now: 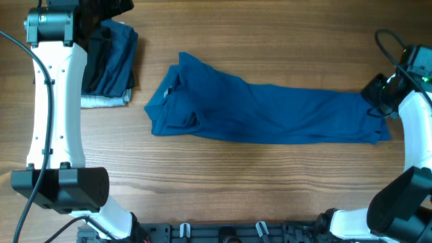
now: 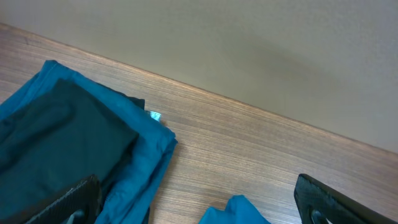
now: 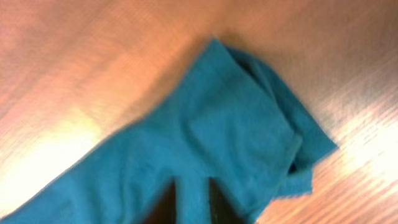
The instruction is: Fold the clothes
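Observation:
The medium-blue shirt lies stretched across the middle of the table, folded lengthwise, with the collar end at the left and the hem at the right. My right gripper is at the hem end. In the right wrist view its fingers are nearly shut and empty, above the shirt. My left gripper is at the far left, over the stack of folded garments and apart from the shirt. In the left wrist view its fingers are wide open and empty, with a small tip of blue cloth below them.
A stack of folded garments, dark on top and a pale one beneath, sits at the back left; it also shows in the left wrist view. A wall runs behind the table's far edge. Bare wood lies in front of the shirt.

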Tool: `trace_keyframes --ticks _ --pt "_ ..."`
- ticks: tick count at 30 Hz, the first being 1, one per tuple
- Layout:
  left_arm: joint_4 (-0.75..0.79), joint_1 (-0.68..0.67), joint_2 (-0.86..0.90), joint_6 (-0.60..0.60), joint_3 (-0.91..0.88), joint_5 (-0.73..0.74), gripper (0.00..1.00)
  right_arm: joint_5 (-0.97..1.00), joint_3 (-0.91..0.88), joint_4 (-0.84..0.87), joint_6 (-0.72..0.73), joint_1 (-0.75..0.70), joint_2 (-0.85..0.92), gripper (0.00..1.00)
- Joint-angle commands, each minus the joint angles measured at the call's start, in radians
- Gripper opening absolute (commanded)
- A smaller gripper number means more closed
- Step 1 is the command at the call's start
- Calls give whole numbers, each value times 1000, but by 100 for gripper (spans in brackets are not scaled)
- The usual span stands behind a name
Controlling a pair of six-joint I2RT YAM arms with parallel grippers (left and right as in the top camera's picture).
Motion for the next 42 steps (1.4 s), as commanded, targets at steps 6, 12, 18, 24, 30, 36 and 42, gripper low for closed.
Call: trace_keyframes --ticks 6,12,18,24,30,36,42 --pt "2 3 6 0 -5 2 100 37 13 32 -165 -71 230 4" --pt "2 3 6 0 -5 2 100 46 13 266 -175 -122 485 4" --pt "2 3 6 0 -5 2 100 22 61 514 -236 -123 536 5" --pt "2 3 6 0 -5 2 100 -40 412 156 -363 -89 371 32" --pt "2 3 6 -1 -5 2 100 -311 457 -220 -664 183 87 41" --pt "2 3 6 0 -5 2 100 -352 208 -117 -427 586 147 26" --pt "2 3 6 -1 -5 2 100 -405 -14 300 179 778 356 18"
